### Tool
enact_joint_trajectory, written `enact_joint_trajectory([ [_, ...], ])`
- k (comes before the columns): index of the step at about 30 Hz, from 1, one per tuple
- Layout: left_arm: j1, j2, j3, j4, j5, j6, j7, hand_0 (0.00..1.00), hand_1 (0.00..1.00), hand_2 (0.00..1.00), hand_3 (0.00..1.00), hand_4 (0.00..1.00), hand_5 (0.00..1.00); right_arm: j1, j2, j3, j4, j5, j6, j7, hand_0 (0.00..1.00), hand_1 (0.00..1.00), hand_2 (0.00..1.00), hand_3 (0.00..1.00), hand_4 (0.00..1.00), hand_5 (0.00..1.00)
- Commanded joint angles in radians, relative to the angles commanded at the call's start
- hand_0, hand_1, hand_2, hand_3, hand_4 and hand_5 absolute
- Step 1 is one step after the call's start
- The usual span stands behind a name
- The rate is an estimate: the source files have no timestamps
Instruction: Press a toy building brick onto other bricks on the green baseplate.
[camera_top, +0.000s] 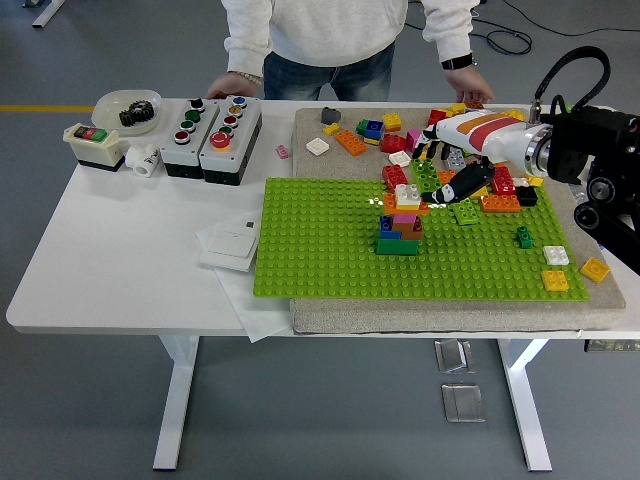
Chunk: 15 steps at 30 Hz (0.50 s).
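a: where's the right hand (452, 172) in relation to the green baseplate (330, 250)?
b: over the plate's far right corner, reaching in from the right. its black fingers (468, 182) hang just right of the small brick stack (402, 222), near the loose bricks (440, 140) heaped beyond the plate's far edge.
a: is it gripping a brick?
b: i cannot tell. the fingers point down and left among the bricks, and whether one is pinched between them is too small to make out.
a: and the stack?
b: it stands on the plate, just left of its middle: green at the bottom, pink and brown above, a white brick on top.
a: anyone else?
b: a person (340, 35) stands beyond the plate at the tabletop (110, 260) far side, both hands resting on its edge. two button boxes (212, 127) sit left of the plate.
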Motion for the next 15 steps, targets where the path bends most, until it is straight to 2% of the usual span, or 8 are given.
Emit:
enact_joint_trajectory([
  [15, 0.008, 0.001, -0.01, 0.0, 0.019, 0.001, 0.004, 0.885, 0.841, 0.837, 0.641, 0.722, 0.646, -0.016, 0.028, 0.023, 0.003, 0.029, 0.011, -0.071, 0.675, 0.619, 0.659, 0.571, 0.821, 0.344],
])
